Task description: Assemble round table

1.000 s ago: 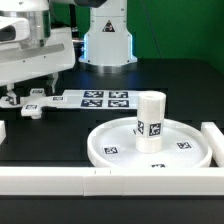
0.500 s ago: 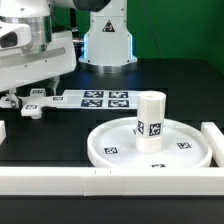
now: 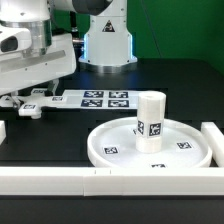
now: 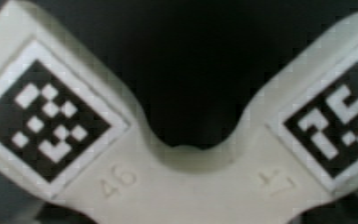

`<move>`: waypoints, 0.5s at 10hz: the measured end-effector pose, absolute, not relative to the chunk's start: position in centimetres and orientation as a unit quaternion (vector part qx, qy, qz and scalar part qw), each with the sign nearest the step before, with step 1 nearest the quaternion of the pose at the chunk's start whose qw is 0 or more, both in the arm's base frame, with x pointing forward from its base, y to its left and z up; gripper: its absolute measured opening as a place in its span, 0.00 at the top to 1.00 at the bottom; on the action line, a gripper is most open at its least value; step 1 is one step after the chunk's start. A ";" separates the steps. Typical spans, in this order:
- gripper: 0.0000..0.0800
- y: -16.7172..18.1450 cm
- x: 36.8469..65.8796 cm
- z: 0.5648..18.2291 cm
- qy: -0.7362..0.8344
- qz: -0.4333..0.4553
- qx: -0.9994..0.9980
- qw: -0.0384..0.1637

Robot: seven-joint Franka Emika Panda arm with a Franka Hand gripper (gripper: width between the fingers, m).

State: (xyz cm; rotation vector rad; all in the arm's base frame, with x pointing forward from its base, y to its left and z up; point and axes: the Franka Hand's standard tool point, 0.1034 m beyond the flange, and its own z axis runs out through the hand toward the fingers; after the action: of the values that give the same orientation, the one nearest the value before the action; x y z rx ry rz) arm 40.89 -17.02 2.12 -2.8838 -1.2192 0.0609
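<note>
Toward the exterior view's right lies one round disc [image 3: 118,150], with one short cylinder [image 3: 150,121] standing upright at its middle, so I judge this step done. At that view's far left, the gripper [image 3: 18,98] hangs low over the one cross-shaped piece [image 3: 33,108], which is not yet joined. From the wrist, two tagged arms of this piece fill the view. The jaws are apart.
</note>
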 end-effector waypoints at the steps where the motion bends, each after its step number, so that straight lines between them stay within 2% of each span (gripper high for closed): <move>1: 0.30 -17.0 40.9 2.1 -0.389 0.019 -0.921 0.005; 2: 0.44 -17.0 40.9 2.1 -0.390 0.019 -0.921 0.005; 5: 0.44 -16.3 41.3 2.2 -0.390 0.018 -0.921 0.006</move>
State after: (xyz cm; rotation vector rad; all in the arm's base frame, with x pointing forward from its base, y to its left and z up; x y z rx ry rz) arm 41.29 -16.34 2.23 -2.8811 -1.2211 0.0561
